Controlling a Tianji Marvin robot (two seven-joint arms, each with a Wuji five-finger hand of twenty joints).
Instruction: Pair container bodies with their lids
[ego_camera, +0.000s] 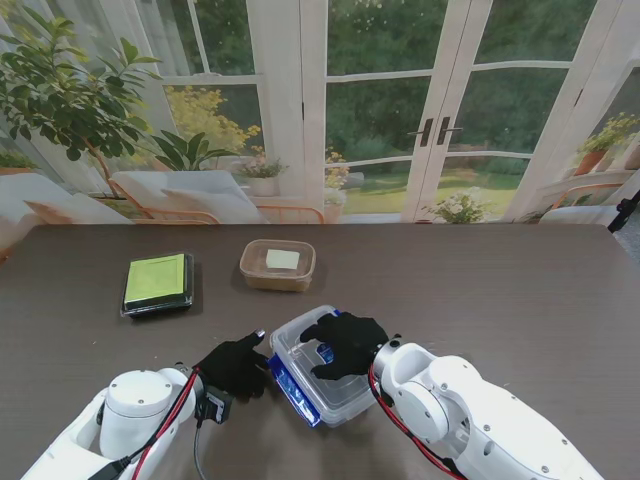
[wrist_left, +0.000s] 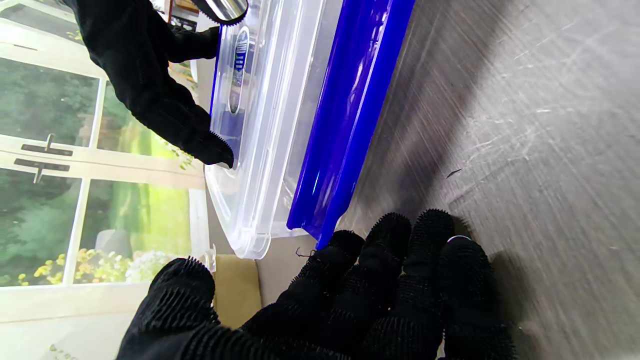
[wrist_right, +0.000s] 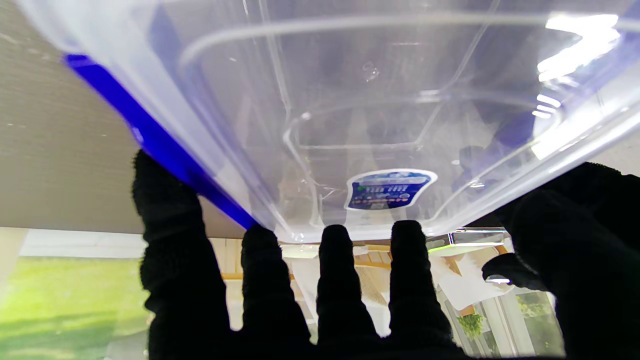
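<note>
A clear container (ego_camera: 322, 382) with blue side latches stands close to me at mid table, its clear lid on top. My right hand (ego_camera: 346, 345) lies flat on that lid, fingers spread, gripping nothing. In the right wrist view the fingers (wrist_right: 336, 280) reach only up to the lid's (wrist_right: 375, 125) edge, beside a blue label (wrist_right: 390, 189). My left hand (ego_camera: 236, 366) hovers over the table at the container's left side, holding nothing. Its fingertips (wrist_left: 380, 260) almost touch the blue latch (wrist_left: 345, 115), with the right hand (wrist_left: 145, 85) on the clear lid (wrist_left: 260, 125) beyond it.
Farther from me stands a tan container (ego_camera: 277, 266) with a pale square inside. To its left lies a black container (ego_camera: 158, 283) with a green lid. The brown table (ego_camera: 500, 290) stretches out to the right.
</note>
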